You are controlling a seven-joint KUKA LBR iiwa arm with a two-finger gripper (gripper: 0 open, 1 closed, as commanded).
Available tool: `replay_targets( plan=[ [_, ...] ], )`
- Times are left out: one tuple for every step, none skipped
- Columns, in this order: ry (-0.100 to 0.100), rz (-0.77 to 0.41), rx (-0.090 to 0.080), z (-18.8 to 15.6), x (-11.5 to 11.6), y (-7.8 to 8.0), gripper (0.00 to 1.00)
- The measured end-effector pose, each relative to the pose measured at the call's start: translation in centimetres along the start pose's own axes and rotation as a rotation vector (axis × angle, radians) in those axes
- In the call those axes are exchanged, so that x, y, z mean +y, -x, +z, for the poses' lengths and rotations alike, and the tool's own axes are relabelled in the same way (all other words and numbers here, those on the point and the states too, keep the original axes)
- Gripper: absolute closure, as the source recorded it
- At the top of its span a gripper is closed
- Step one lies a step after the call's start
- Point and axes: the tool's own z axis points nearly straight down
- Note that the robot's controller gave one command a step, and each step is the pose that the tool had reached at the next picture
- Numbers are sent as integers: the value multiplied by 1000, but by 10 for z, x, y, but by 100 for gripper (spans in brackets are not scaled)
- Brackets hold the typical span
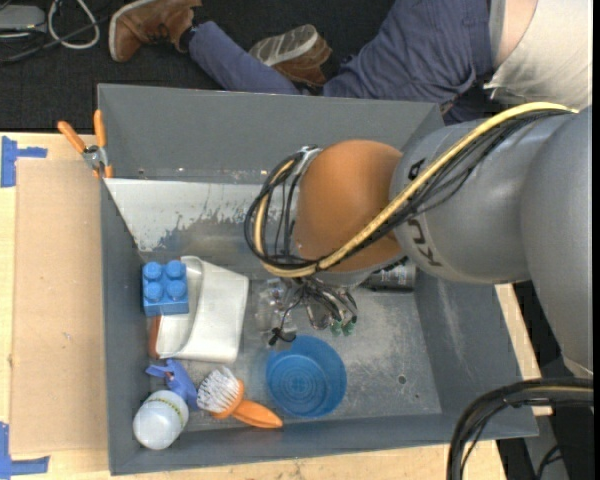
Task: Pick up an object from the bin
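Clutter along the near wall of the bin: white bottle in the left corner, a blue plastic piece just behind it, and a white-bristled brush with an orange handle lying beside it. Right of the brush is a blue round cup, mouth up, sitting up against the wall.

Gripper is low in the bin just beyond the cup's far rim, over bare floor, tucked under the orange cover and its cables. I can't tell whether it's open or closed, or whether it has anything.

My read: approach step, no pick yet. Nearest candidates are the blue cup on the near side and the white tray just to its left.

For the cup I'd come toward the near wall and go for the rim. There's open floor to the cup's right, so approach from there. The brush handle is near the cup on the left, so watch for a nudge.

Farther back, a blue building block touches the tray's left edge. A dark cylinder lies under the arm to the right, a poor target.

The far end is a sloped wall with bare floor in front of it, room to retreat.
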Motion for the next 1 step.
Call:
replay_targets(
  plan=[
    [-1, -57, -8, 24, 4, -14, 100]
  ],
)
